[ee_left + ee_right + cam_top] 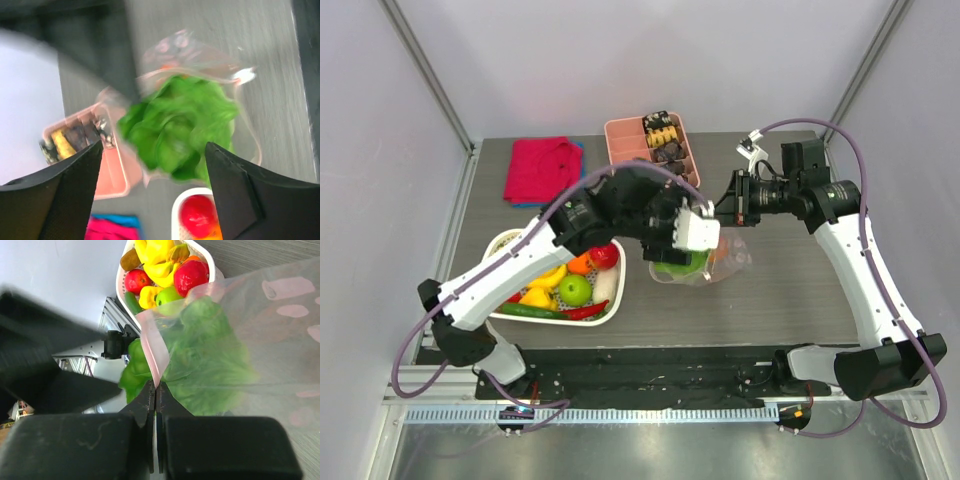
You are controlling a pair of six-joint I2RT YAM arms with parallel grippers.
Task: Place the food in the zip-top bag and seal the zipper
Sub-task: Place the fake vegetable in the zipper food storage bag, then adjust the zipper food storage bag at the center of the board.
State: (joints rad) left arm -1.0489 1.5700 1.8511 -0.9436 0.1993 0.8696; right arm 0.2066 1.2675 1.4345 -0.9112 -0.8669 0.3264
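The clear dotted zip-top bag (728, 262) lies at mid-table with its mouth held up. Green lettuce (677, 266) sits in the mouth, and something orange (718, 254) is inside. My right gripper (725, 216) is shut on the pink zipper strip (154, 351), right at its closed fingertips (155, 385). In the right wrist view the lettuce (210, 360) shows through the film, with part of it left of the strip. My left gripper (692, 243) hovers over the bag, open and empty (152, 150). The lettuce (180, 130) lies beyond its fingers, apart from them.
A white mesh basket (616, 300) at the left holds a green apple (574, 290), red fruit (605, 255), yellow pepper and chillies. A pink compartment tray (625, 140) with snacks stands at the back. Red and blue cloths (540, 168) lie at the back left.
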